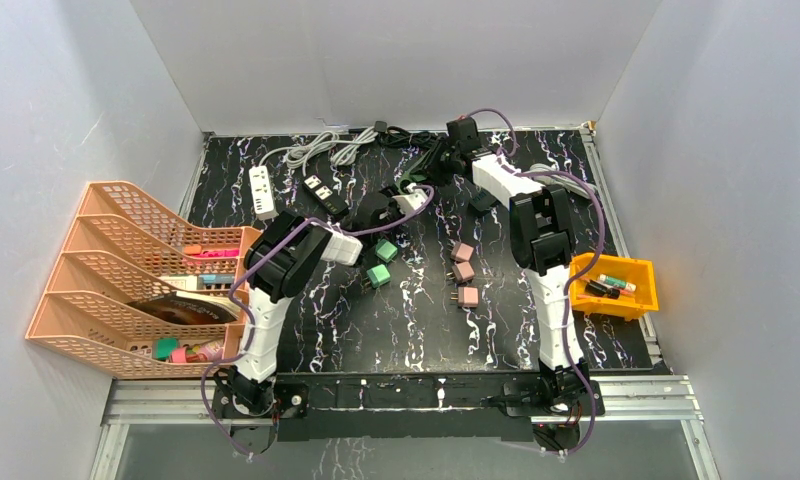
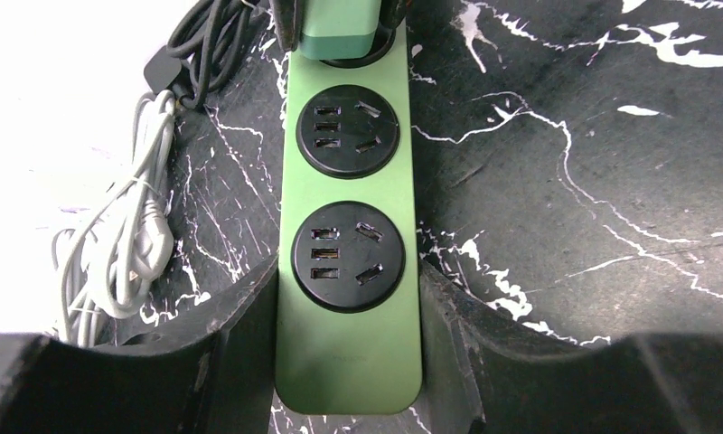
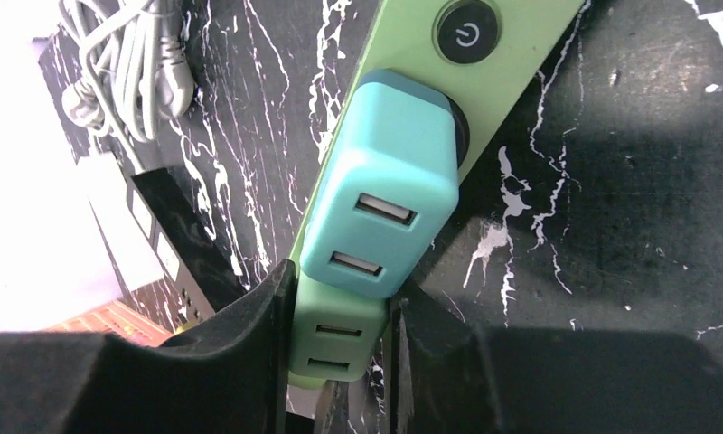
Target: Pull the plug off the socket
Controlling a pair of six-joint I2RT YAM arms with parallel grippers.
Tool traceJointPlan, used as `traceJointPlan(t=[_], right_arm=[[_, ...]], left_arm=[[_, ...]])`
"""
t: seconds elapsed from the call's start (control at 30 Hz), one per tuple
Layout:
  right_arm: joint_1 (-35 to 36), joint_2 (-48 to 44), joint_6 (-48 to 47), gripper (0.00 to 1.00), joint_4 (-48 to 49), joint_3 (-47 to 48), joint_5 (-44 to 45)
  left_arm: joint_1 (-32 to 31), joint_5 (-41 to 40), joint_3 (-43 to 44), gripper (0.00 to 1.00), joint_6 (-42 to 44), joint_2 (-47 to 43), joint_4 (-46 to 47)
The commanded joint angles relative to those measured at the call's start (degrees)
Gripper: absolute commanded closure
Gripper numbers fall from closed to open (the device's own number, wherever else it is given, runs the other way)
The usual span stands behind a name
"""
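Observation:
A green power strip [image 2: 349,362] lies on the black marbled table, and my left gripper [image 2: 349,282] is shut on its near end, a finger against each long side. Two round black sockets [image 2: 350,130] on it stand empty. At the far end a green plug [image 3: 335,348] with two USB slots sits in the strip, with my right gripper [image 3: 342,291] shut on its sides. A teal plug [image 3: 385,199] is plugged in just beyond it, beside the power button [image 3: 466,33]. From above, both grippers [image 1: 386,208] [image 1: 413,188] meet at mid-table and hide most of the strip.
A white power strip [image 1: 262,190], a black one [image 1: 326,195] and coiled grey cables [image 1: 316,148] lie at the back left. Loose pink plugs [image 1: 463,270] and green plugs [image 1: 381,265] sit mid-table. A peach file rack [image 1: 136,270] stands left, an orange bin [image 1: 616,285] right.

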Motion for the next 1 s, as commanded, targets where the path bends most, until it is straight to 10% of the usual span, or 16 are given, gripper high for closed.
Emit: traceJointPlan(t=[0.0, 0.47, 0.63, 0.83, 0.97], right_arm=[[-0.1, -1.2, -4.8, 1.00, 0.2, 0.4, 0.5], [1.8, -9.4, -12.4, 1.00, -11.9, 3.9, 8.1], [-1.3, -12.4, -4.8, 1.00, 0.5, -6.1, -11.4], [2.1, -12.9, -14.0, 1.00, -10.7, -1.4, 9.3], [-1.0, -15.4, -9.3, 1.00, 6.1, -11.2, -14.7]], left_arm=[[0.7, -3.6, 2.3, 1.00, 1.4, 0.2, 5.2], [5.8, -1.7, 22.8, 1.00, -10.2, 8.4, -27.8], [6.5, -1.8, 24.9, 1.00, -12.7, 9.4, -30.3], [7.1, -1.6, 25.5, 1.00, -14.1, 9.2, -31.7], [7.5, -1.3, 25.3, 1.00, -14.8, 8.9, -31.6]])
